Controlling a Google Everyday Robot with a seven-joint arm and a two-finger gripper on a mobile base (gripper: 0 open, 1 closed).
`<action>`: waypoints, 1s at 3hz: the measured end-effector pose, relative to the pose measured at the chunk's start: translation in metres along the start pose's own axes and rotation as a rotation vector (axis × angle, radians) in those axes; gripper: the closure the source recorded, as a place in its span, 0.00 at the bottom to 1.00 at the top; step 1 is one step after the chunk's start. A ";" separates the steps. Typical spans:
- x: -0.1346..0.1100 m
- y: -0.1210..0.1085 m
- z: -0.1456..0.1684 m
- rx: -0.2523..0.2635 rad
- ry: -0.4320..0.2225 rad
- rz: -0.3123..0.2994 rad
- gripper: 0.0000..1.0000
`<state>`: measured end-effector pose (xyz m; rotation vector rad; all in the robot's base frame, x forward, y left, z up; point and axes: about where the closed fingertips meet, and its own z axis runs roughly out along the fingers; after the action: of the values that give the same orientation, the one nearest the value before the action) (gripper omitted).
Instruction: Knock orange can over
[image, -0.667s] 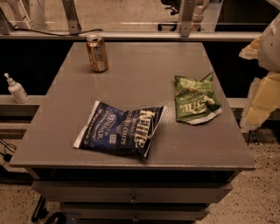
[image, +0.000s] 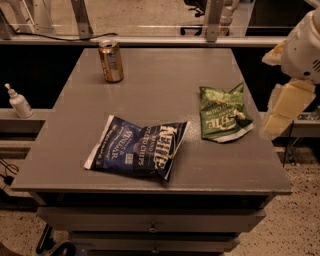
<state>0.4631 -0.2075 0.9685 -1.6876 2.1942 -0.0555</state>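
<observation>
Where the grey table (image: 165, 75) comes nearest to the camera, a blue chip bag (image: 137, 147) lies flat. A little farther, to the right, lies a green chip bag (image: 222, 115). Just past the table's right edge hangs the gripper (image: 280, 112), above the floor; it is open. At the far left corner the orange can (image: 110, 60) stands upright, well apart from the gripper.
</observation>
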 end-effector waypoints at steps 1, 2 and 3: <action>-0.019 -0.024 0.026 -0.002 -0.090 0.024 0.00; -0.053 -0.046 0.055 -0.007 -0.218 0.067 0.00; -0.097 -0.061 0.080 0.000 -0.342 0.071 0.00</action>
<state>0.5656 -0.1178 0.9349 -1.4892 1.9927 0.2344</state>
